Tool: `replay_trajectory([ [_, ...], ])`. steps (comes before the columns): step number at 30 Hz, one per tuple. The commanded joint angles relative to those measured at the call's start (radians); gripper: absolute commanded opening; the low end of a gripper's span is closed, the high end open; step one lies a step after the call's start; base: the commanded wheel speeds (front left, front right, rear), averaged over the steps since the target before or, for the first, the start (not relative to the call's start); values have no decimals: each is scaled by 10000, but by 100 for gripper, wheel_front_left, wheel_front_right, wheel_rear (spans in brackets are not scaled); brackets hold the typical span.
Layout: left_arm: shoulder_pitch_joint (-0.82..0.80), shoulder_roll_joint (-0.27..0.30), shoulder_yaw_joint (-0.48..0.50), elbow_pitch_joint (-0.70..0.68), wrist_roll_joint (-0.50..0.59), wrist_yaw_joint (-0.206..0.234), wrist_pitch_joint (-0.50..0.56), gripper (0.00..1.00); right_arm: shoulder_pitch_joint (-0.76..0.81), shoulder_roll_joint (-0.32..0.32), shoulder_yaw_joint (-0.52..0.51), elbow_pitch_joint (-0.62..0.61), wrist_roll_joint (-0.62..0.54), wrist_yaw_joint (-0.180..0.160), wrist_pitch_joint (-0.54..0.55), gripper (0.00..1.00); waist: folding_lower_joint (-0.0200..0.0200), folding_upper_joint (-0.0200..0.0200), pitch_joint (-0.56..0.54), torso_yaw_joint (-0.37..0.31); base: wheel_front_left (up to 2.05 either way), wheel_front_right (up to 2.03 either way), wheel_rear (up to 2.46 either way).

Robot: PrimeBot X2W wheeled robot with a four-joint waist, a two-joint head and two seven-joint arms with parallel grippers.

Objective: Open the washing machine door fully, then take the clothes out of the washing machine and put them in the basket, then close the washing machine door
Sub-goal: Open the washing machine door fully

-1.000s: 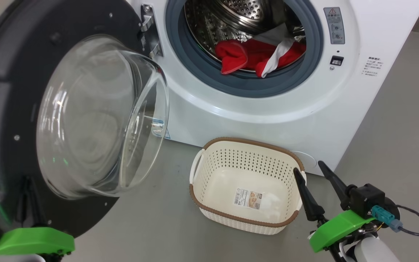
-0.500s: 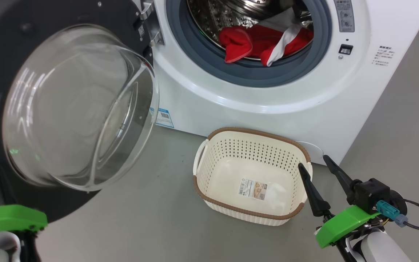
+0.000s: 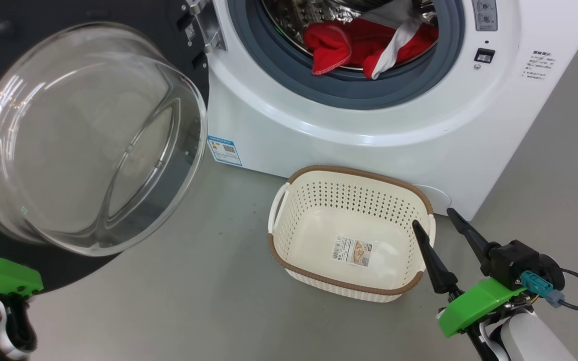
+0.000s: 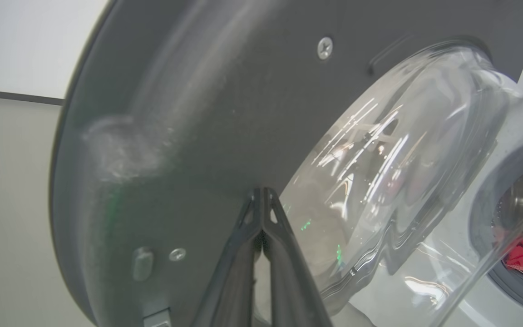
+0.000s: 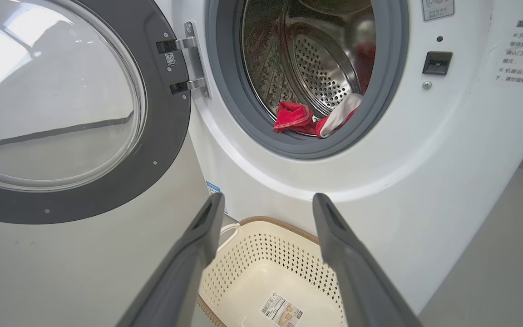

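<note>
Right gripper (image 3: 432, 216), head view: stands spread wide and empty, by the far right corner of the basket (image 3: 349, 173). Basket: sits on the floor (image 3: 193, 301) against the foot of the washing machine (image 3: 369, 150), holding nothing but a label (image 3: 351, 250). Clothes (image 3: 349, 45): lie heaped at the front lip of the drum (image 3: 289, 15), spilling onto the lower edge of the grey gasket (image 3: 289, 75). Washing machine door (image 3: 83, 135): swung out to the left.

Left wrist view. Left gripper (image 4: 261, 190): pressed shut on nothing, tips at the door's dark inner face beside the glass bowl (image 4: 402, 159); cannot tell whether touching.

Right wrist view. Looks between wide-set fingers (image 5: 189, 254) at the basket below and the clothes above in the opening.

Probably light, limp and soft: likely to sag, drape and drag on the gasket. Best pinched at the bunched red fold nearest the lip, deep enough to catch several layers.
</note>
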Motion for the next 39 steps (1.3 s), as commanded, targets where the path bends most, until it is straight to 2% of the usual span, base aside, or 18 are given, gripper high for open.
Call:
replay_trajectory([
  [1, -399, 629, 455, -52, 115, -35, -95, 0, -272, -41, 181, -235, 30, 48, -92, 100, 0, 0, 11, -24, 0, 0, 0],
  [9, -458, 536, 448, 105, 385, 63, -115, 0, -182, 3, 121, -212, 71, 48, -92, 100, 0, 0, -62, -75, 0, 0, 0],
  [15, -54, 380, 344, -567, 668, 220, -119, 0, -118, 108, 100, -129, 76, 48, -92, 100, 0, 0, -250, -126, 0, 0, 0],
  [16, 44, 379, 308, -723, 717, 241, -119, 20, -115, 133, 106, -111, 76, 48, -92, 100, 0, 0, -281, -143, 0, 0, 0],
  [18, 214, 391, 262, -1030, 763, 267, -105, 46, -129, 176, 124, -86, 76, 48, -92, 100, 0, 0, -330, -188, 0, 0, 0],
  [19, 291, 404, 239, -1196, 792, 294, -81, 83, -142, 194, 129, -80, 79, 48, -92, 100, 0, 0, -351, -210, 0, 0, 0],
  [20, 360, 405, 225, -1393, 807, 322, -59, 100, -152, 209, 130, -74, 82, 48, -92, 100, 0, 0, -378, -233, 0, 0, 0],
  [30, 1109, 566, 40, -4343, 1074, 608, 299, 100, -81, 409, -18, -126, 129, 48, -92, 100, 0, 0, -698, -633, 0, 0, 0],
  [34, 1255, 684, -266, -5310, 1056, 246, 483, 100, -84, 487, -208, -235, 109, 48, -92, 100, 0, 0, -783, -896, 0, 0, 0],
  [39, 1355, 737, -929, -5896, 1375, 124, 917, 100, -165, 542, -326, -396, 18, 48, -92, 100, 0, 0, -793, -1334, 0, 0, 0],
])
